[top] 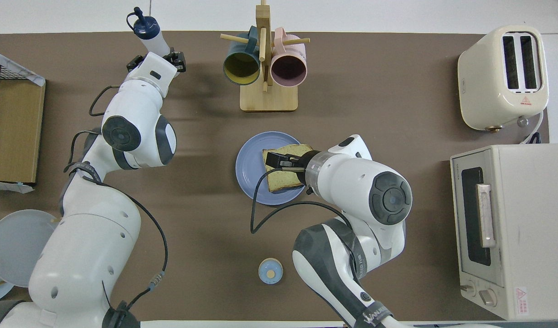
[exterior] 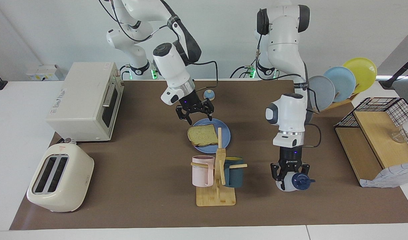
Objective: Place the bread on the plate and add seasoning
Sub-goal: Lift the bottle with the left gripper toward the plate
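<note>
The bread (exterior: 202,135) lies flat on the blue plate (exterior: 225,133), one edge slightly over the rim toward the right arm's end. My right gripper (exterior: 194,116) hangs open just above the bread, holding nothing. In the overhead view it (top: 272,161) covers part of the bread (top: 283,183) on the plate (top: 248,168). My left gripper (exterior: 289,175) is shut on the seasoning (exterior: 295,182), a white bottle with a navy cap, tilted and held low over the mat beside the mug rack. The bottle's cap (top: 142,25) sticks out past the left gripper (top: 156,53).
A wooden mug rack (exterior: 217,195) with a pink and a teal mug stands farther from the robots than the plate. A toaster (exterior: 59,181) and an oven (exterior: 84,100) are at the right arm's end. A blue-domed bell (exterior: 209,95), a plate rack (exterior: 340,81) and a wire shelf (exterior: 377,140) are also here.
</note>
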